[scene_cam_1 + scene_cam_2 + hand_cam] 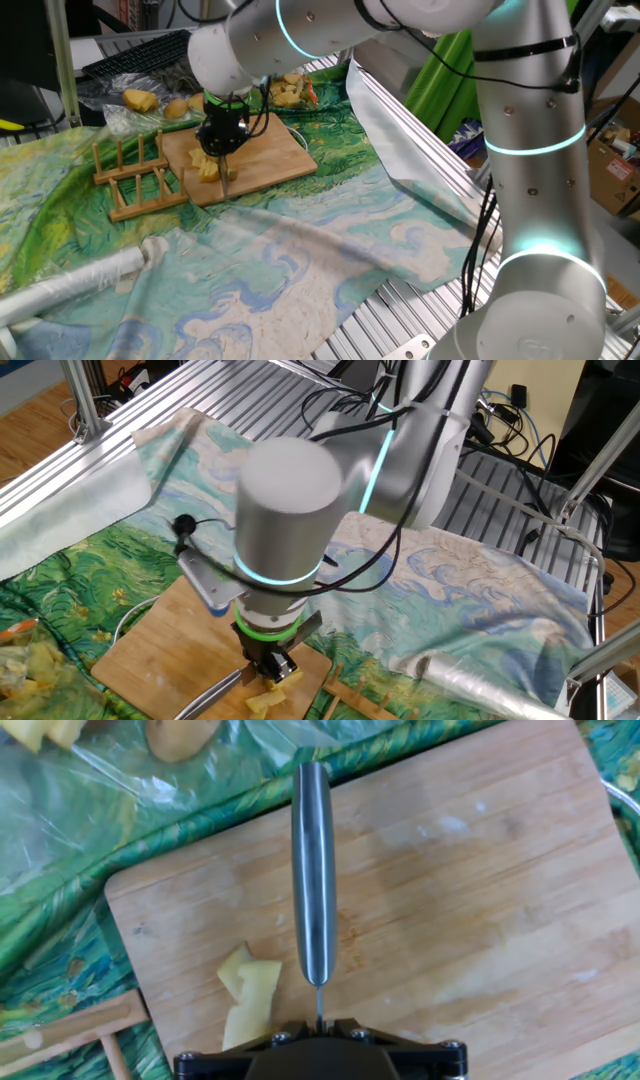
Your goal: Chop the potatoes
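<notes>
- Claw (222, 152) pointed straight down over the wooden board (270, 160), clenched on a knife (314, 880) whose metal handle juts out from the fingers, level with the board.
- Pale-yellow potatoes (247, 995), a few small irregular chunks, lying on the board near its corner, just beside the knife and right under the claw; also seen at the board's edge in the other fixed view (270, 698).
- Board resting on a painted cloth (300, 270) of green and blue swirls, spread over the slatted metal counter (380, 310).
- Wooden dish rack (135, 180) just beside the board, its rail (70, 1025) showing at the frame's lower corner in the hand view.
- Crinkled clear plastic sheet (90, 810) past the board's far edge, carrying more potato pieces (140, 100) and a mixed heap of scraps (292, 92).
- Roll of clear film (75, 282) lying on the cloth, well apart from the board.
- Large grey arm (290, 510) with glowing teal rings filling much of both fixed views, blocking part of the claw and the blade from sight in only one of them.
- No legible writing or brand marks.
</notes>
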Available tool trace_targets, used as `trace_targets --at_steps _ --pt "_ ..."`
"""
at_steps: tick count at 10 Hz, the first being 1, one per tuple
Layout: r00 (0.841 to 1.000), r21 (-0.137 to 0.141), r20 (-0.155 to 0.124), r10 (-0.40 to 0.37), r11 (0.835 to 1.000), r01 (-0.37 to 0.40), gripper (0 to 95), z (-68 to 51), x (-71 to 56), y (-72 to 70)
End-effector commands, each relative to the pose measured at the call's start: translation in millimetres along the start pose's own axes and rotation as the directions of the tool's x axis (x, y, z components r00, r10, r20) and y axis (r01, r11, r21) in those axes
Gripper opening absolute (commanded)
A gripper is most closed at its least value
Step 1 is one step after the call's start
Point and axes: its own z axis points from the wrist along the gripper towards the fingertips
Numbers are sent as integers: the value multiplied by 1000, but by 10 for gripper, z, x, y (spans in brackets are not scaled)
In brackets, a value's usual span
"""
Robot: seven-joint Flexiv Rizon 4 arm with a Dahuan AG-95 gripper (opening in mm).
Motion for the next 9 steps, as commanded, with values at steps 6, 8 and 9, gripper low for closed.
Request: trace_targets --at_steps 6,8,9 --pt "998 20 -16 55 998 -55 0 -358 110 -27" --pt "997 17 -16 76 997 -76 0 -386 115 -4" --pt "995 9 -18 96 995 -96 0 -394 106 0"
